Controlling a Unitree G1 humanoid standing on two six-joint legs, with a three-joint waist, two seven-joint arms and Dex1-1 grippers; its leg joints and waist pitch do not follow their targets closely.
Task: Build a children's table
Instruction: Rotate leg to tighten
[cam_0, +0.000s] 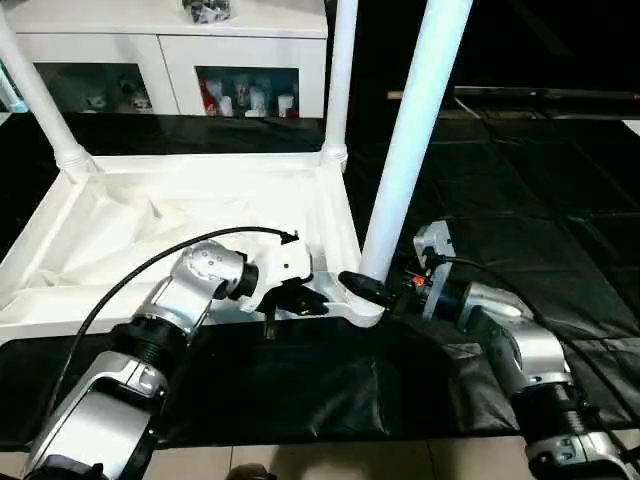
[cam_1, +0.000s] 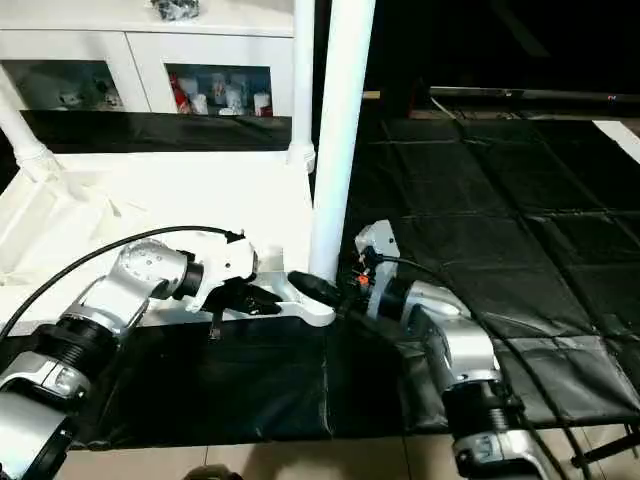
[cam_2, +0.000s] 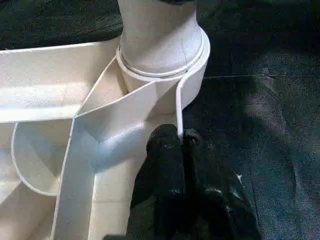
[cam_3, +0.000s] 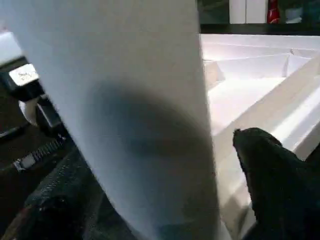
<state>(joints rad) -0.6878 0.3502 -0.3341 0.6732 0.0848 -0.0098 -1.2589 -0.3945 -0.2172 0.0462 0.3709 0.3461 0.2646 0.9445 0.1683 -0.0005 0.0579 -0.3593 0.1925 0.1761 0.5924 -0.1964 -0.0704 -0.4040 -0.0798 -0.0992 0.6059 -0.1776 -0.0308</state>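
Left eye view shows the tabletop (cam_0: 150, 230) lying upside down on the black mat (cam_0: 520, 190), which serves as the landmark. Going left to right: one leg (cam_0: 40, 100) stands in the far left corner, a second leg (cam_0: 340, 80) in the far right corner, and a third leg (cam_0: 410, 150) rises from the near right corner socket. At that near corner, the left gripper (cam_0: 285, 300) is clenched on the tabletop's thin rim beside the socket. Just right of the third leg, the right gripper (cam_0: 380, 290) stands wide around its base; whether it presses the leg I cannot tell. Judging by this, three legs are in place; the near left corner is out of view past the picture's left edge.
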